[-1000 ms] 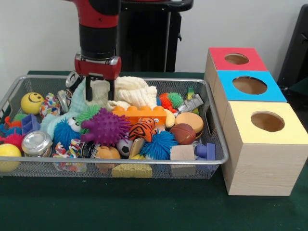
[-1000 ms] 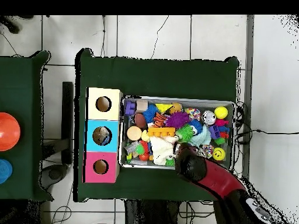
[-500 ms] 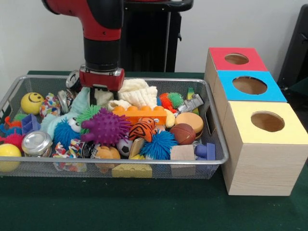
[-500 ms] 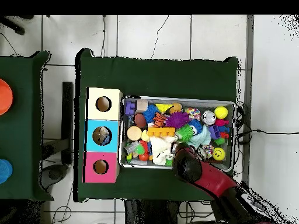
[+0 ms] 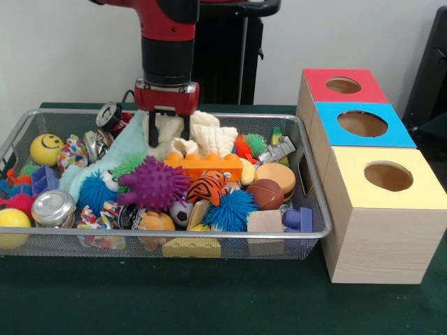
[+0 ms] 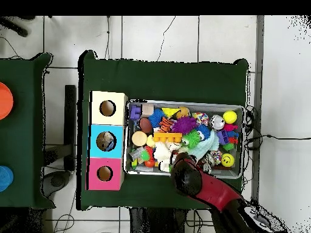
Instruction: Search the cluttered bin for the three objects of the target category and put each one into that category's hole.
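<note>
My gripper (image 5: 169, 134) hangs over the back middle of the wire bin (image 5: 316, 202). A cream knitted cloth (image 5: 209, 136) is bunched between its fingers and reaches up to the palm, so the gripper is shut on the cloth. A mint cloth (image 5: 122, 150) rises to its left side. In front lie an orange toy brick (image 5: 202, 165), a purple spiky ball (image 5: 154, 185), a striped tiger ball (image 5: 208, 187) and a toy burger (image 5: 275, 177). In the overhead view the red arm (image 6: 203, 185) hides the gripper.
Three hole boxes stand beside the bin: red (image 5: 367, 87), blue (image 5: 398, 129) and yellow (image 5: 419, 192). A soda can (image 5: 112, 115) lies at the back rim. A yellow smiley ball (image 5: 46, 149) and a silver tin (image 5: 53, 206) sit at the left.
The gripper dropped into the cream cloth, then rose and shifted right. The cream cloth moved right with it and the mint cloth lifted.
</note>
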Motion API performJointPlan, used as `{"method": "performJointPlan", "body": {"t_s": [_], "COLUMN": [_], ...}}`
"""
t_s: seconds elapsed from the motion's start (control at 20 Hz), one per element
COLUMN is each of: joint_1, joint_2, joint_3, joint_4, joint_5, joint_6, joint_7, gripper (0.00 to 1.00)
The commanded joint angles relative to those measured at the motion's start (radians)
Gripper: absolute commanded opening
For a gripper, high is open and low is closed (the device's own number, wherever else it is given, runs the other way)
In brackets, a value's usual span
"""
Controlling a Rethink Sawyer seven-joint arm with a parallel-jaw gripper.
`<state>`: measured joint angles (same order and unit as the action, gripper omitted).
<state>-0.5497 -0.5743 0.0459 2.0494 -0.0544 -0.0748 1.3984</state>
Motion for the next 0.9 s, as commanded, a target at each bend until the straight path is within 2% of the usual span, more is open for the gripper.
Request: {"method": "performJointPlan", "body": {"t_s": [0.05,0.25,0.3,0.4,0.8,0.9], "joint_1": [0.008,0.016,0.022,0.025,0.021,0.013], "joint_2": [0.010,0.016,0.016,0.017,0.032,0.021], "joint_3": [0.058,0.055,0.050,0.049,0.057,0.068], "joint_4": [0.045,0.023,0.025,0.029,0.026,0.018], "joint_5": [0.028,0.027,0.034,0.002,0.015,-0.017], "joint_6": [0.070,0.065,0.064,-0.026,-0.005,-0.035], "joint_7": [0.218,0.206,0.213,0.220,0.222,0.203], "gripper": [1.00,1.00,0.00,0.00,0.00,0.00]}}
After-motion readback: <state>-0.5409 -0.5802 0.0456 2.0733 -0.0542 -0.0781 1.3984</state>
